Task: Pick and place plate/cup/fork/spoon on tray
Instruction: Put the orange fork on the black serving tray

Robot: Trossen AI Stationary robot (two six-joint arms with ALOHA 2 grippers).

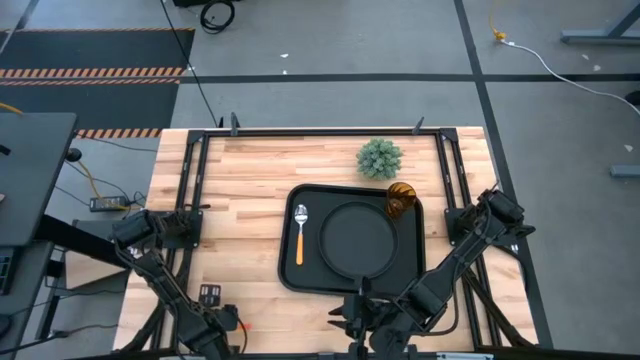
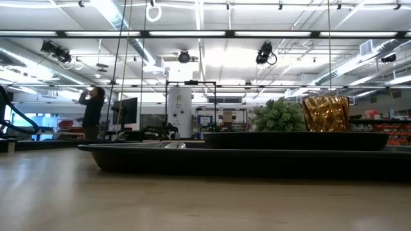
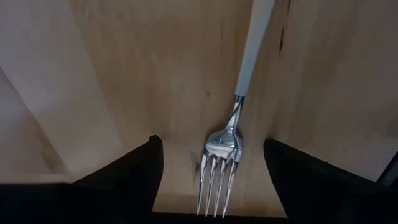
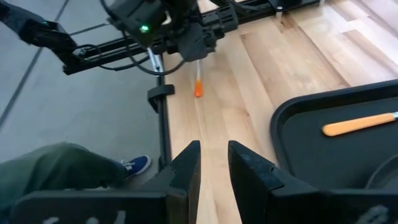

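Observation:
The black tray (image 1: 290, 270) lies mid-table. On it are the round black plate (image 1: 357, 240), the amber cup (image 1: 401, 198) in its far right corner, and the spoon (image 1: 300, 232) with a silver bowl and an orange handle along its left side. The fork (image 3: 224, 168) lies flat on the wood near the table's near left corner. Its white handle with an orange end (image 4: 198, 87) shows in the right wrist view. My left gripper (image 3: 211, 186) is open, pointing down over the fork, one finger on either side of the tines and apart from them. My right gripper (image 4: 214, 165) hangs slightly open and empty at the near edge beside the tray.
A fuzzy green plant ball (image 1: 380, 158) stands on the table just beyond the tray's far rim. Bare wood lies to the left of the tray (image 1: 230, 200). A person's shoe and trouser leg (image 4: 130, 167) show on the floor off the table's near left corner.

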